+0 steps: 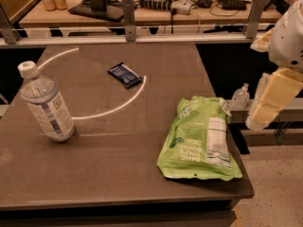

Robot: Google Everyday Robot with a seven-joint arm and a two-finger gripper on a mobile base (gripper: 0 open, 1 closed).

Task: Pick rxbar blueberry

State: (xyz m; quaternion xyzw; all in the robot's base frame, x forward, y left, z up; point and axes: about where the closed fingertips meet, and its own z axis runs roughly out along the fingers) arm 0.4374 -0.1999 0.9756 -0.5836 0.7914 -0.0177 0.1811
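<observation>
Dim warm light, bright arc on table [118, 150]; jaws pale at rt edge.

Navy bar [125, 74], cream tool [261, 116] beside table [118, 150]

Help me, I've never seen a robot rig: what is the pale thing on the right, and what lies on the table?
The pale blocky shape at the right edge is the robot's one arm. Its grasping part, the end effector, hangs beside the table's right side, touching nothing on it. The single picture looks down on the dark table from above; where the camera is mounted is unknown. On the table, a clear water bottle stands upright at left, a small dark-blue snack bar, the rxbar blueberry, lies flat toward the back, and a large lime-green pouch lies at right. The bar is what the robot should pick; it is not yet held.
</observation>
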